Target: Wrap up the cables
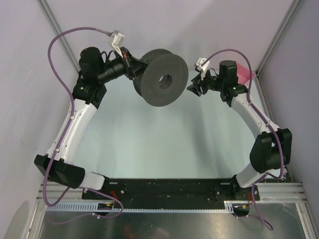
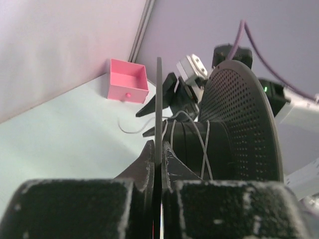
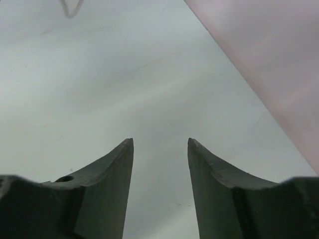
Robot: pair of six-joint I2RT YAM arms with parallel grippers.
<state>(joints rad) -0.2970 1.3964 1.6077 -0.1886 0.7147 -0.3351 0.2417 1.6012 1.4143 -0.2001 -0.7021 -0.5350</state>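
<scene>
A dark grey spool [image 1: 162, 77] hangs above the far middle of the table. My left gripper [image 1: 132, 67] is shut on one of its thin flanges [image 2: 159, 99]; in the left wrist view the jaws [image 2: 160, 147] pinch that flange edge-on. The thin whitish wire [image 2: 204, 144] crosses the spool's core in a few loose turns, and a free end [image 2: 127, 130] sticks out in the air. My right gripper [image 1: 195, 88] is open and empty just right of the spool, its dark fingers [image 2: 149, 107] showing behind the flange. In the right wrist view the open gripper [image 3: 160, 142] is over bare table, with a wire loop [image 3: 70, 10] far off.
A pink open box [image 2: 127, 79] [image 1: 245, 73] stands at the back right by the wall, behind the right arm. Purple cables [image 1: 60, 45] loop along both arms. Enclosure walls close in the sides, and a pinkish surface [image 3: 269, 64] fills the right of the right wrist view.
</scene>
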